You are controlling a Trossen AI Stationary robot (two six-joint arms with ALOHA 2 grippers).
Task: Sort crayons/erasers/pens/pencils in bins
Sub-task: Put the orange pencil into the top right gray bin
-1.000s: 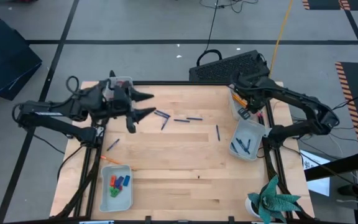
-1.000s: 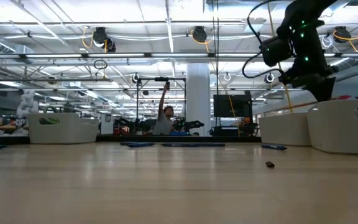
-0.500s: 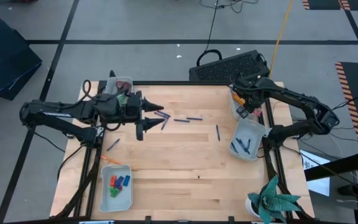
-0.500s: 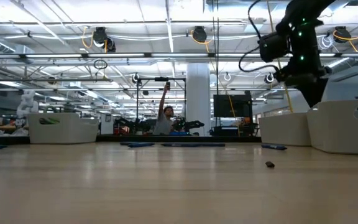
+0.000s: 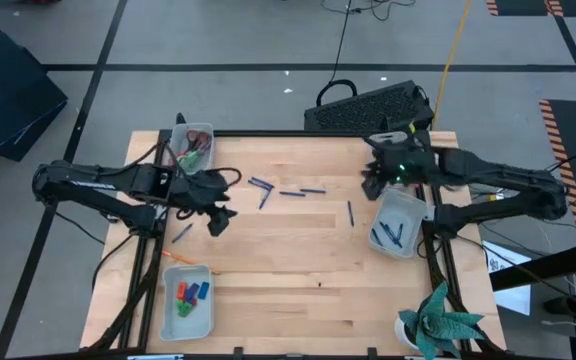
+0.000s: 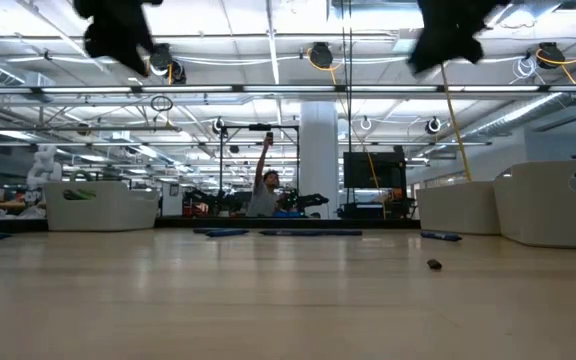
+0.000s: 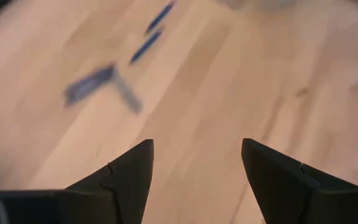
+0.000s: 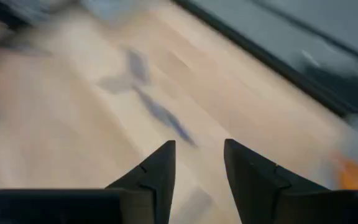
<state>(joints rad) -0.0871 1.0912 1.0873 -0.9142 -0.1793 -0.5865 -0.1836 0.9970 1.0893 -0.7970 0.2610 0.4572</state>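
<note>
Several blue pens lie flat on the wooden table: a cluster, one apart and one at the left. An orange pencil lies near the near-left bin, which holds crayons. The near-right bin holds pens. My left gripper hangs open and empty above the table, left of the cluster, which shows blurred in its wrist view. My right gripper hangs open and empty beside the right bins; a blurred pen lies ahead of it.
A far-left bin holds red and green items. A far-right bin lies mostly under my right arm. A green plant-like object sits at the near right corner, and a black case lies beyond the far edge. Bare wood fills the table's middle and near side.
My left gripper has swung from beside the far-left bin toward the near edge and turned, staying open. My right gripper has risen from over the far-right bin and gone toward the table's left. The pens have not moved.
</note>
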